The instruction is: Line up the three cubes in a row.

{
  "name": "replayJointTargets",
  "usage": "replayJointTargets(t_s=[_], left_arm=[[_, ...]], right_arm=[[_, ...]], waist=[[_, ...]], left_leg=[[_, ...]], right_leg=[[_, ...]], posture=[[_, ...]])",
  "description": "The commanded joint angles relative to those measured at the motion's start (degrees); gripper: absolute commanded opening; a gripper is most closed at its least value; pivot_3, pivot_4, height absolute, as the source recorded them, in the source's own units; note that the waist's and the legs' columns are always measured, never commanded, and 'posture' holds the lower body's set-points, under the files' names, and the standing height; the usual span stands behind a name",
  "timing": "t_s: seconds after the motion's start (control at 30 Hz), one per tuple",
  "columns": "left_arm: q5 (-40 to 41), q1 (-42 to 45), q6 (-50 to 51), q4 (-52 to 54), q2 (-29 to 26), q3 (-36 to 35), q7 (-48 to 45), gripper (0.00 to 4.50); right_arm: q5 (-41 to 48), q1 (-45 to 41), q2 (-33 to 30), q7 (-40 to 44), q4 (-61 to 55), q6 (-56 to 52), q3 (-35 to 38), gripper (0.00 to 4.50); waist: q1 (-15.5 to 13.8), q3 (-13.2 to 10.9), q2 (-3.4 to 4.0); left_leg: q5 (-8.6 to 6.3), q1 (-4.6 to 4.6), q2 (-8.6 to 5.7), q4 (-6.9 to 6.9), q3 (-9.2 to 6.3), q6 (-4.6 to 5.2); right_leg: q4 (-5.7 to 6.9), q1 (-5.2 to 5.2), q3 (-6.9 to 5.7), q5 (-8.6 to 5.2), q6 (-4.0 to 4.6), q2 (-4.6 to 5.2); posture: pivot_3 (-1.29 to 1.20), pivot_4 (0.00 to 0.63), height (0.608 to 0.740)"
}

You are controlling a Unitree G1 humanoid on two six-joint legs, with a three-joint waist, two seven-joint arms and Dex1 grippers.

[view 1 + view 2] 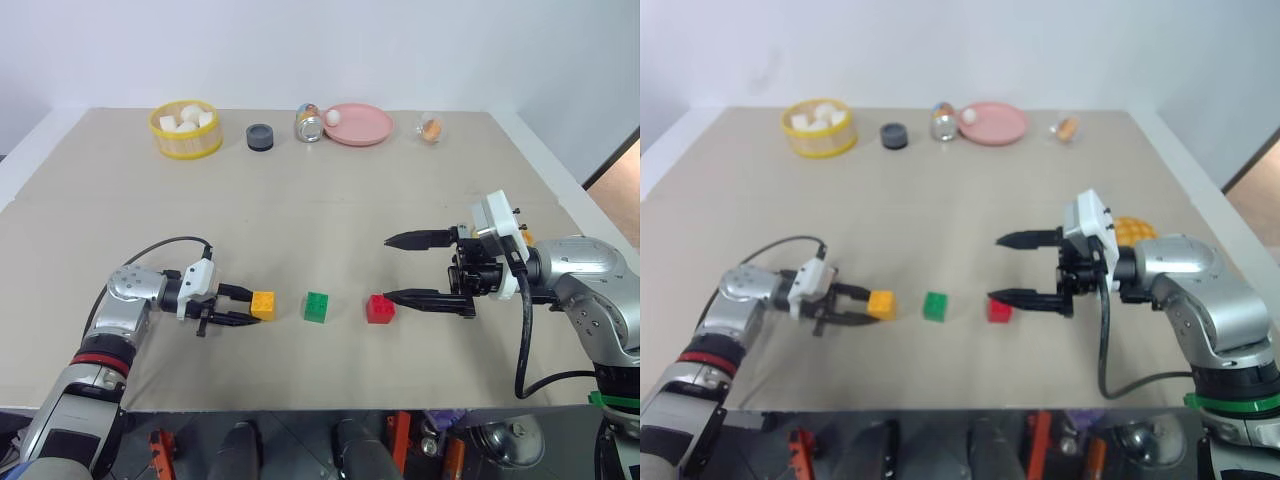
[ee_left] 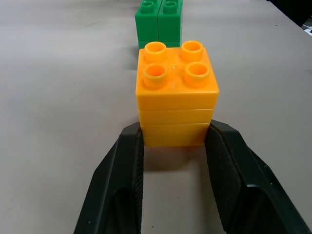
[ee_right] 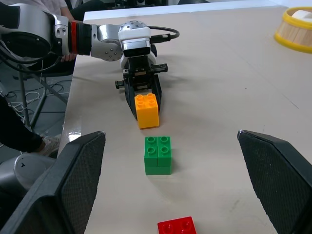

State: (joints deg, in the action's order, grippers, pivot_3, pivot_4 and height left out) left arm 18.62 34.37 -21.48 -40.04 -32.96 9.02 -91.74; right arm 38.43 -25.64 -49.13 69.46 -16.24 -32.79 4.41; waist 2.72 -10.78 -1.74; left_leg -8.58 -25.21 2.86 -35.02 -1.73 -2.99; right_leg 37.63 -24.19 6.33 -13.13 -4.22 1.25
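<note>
Yellow-orange plastic with four round studs on top: that is the yellow-orange cube (image 2: pixel 176 92) sitting on your beige worktop (image 1: pixel 320 220), and it anchors the row. Just beside it sits the green cube (image 1: pixel 317 306), and beyond the green, farther from the yellow-orange one, the red cube (image 1: pixel 380 308); all three lie in one line, apart from each other. Your left pincer (image 1: pixel 243 306) straddles the yellow-orange cube's near end, fingers (image 2: pixel 119 185) against its two sides. Your right pincer (image 1: pixel 400 268) is spread wide, its lower finger well above the level of the red cube, at the far end of the row from the yellow-orange one.
</note>
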Motion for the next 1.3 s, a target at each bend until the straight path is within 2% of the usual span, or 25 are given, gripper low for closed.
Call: replayJointTargets(t_s=[0.03,0.17,0.2,0.47,0.67,0.83,0.93,1.07,1.17,1.3], left_arm=[[-0.13,0.71,0.46,-0.37,-0.70,-1.09,-0.74,2.94],[-1.35,0.82,-0.57,-0.86,-0.60,-1.85,0.24,4.29],[-1.53,0.82,-0.45,-0.91,-0.58,-1.91,0.40,4.40],[1.10,-0.45,3.53,3.29,-2.46,-3.30,-0.68,4.40],[1.73,-4.63,3.96,5.21,-9.56,-5.96,-0.74,4.40],[1.01,-6.64,9.86,4.58,-14.29,-11.23,7.16,4.40],[1.80,-8.54,19.82,8.39,-15.32,-14.15,14.67,4.40],[5.16,-13.23,30.66,19.13,-12.94,-21.41,29.06,4.40],[6.79,-17.80,35.84,28.25,-7.67,-27.27,42.55,4.40],[8.36,-23.36,39.95,38.10,-2.37,-29.48,50.38,4.40]], right_arm=[[0.95,-1.26,-0.32,-0.32,-0.75,0.03,1.62,4.50],[0.86,-1.67,-0.16,-0.32,-0.41,-0.01,1.46,4.50],[0.86,-1.79,-0.10,-0.30,-0.29,-0.02,1.41,4.50],[0.78,-2.96,0.36,-0.23,0.59,-0.17,1.08,4.50],[0.86,-3.82,0.34,0.23,1.49,-0.25,1.38,4.50],[-1.31,-3.12,-0.43,-0.15,4.81,1.34,2.38,4.50],[-4.08,-2.64,-0.05,-2.36,8.56,3.88,3.29,4.50],[-6.00,-1.81,2.25,-9.03,14.63,6.09,7.11,4.50],[-7.86,1.32,5.61,-16.89,17.52,8.19,11.09,4.50],[-9.63,6.01,10.83,-25.37,16.41,9.38,13.37,4.50]], waist=[[0.00,0.00,0.00],[0.00,0.00,0.00],[0.00,0.00,0.00],[0.04,0.00,0.00],[0.18,0.00,0.00],[0.09,0.00,0.00],[0.07,0.00,0.00],[0.03,0.00,-0.01],[-0.02,0.03,-0.05],[0.00,0.05,-0.08]], left_leg=[[0.00,0.00,0.00,0.00,0.00,0.00],[0.00,0.00,0.00,0.00,0.00,0.00],[0.00,0.00,0.00,0.00,0.00,0.00],[0.01,0.01,0.00,0.00,0.00,0.01],[0.00,0.03,0.08,0.06,0.01,0.01],[0.00,0.02,0.09,0.05,0.01,0.00],[0.00,0.03,0.08,0.05,0.06,0.00],[0.00,0.01,0.09,0.05,0.06,0.00],[0.00,0.01,0.09,0.07,0.05,0.00],[0.00,0.06,0.07,0.14,0.03,0.00]], right_leg=[[0.00,0.00,0.00,0.00,0.00,0.00],[0.00,0.00,0.00,0.00,0.00,0.00],[0.00,0.00,0.00,0.00,0.00,0.00],[0.01,0.00,0.00,0.03,0.00,0.00],[0.01,-0.04,-0.01,-0.02,0.07,-0.05],[0.01,-0.04,-0.02,-0.02,0.08,-0.04],[0.01,-0.04,-0.02,-0.02,0.07,0.00],[0.01,-0.05,-0.02,-0.02,0.07,0.00],[0.01,-0.03,-0.04,-0.01,0.03,0.01],[0.01,-0.02,-0.04,0.07,-0.15,-0.01]], posture=[[0.00,0.150,0.740],[0.00,0.150,0.740],[0.00,0.150,0.740],[0.00,0.150,0.740],[0.00,0.150,0.740],[0.00,0.150,0.740],[0.00,0.150,0.740],[0.00,0.150,0.740],[0.00,0.150,0.740],[0.00,0.150,0.740]])
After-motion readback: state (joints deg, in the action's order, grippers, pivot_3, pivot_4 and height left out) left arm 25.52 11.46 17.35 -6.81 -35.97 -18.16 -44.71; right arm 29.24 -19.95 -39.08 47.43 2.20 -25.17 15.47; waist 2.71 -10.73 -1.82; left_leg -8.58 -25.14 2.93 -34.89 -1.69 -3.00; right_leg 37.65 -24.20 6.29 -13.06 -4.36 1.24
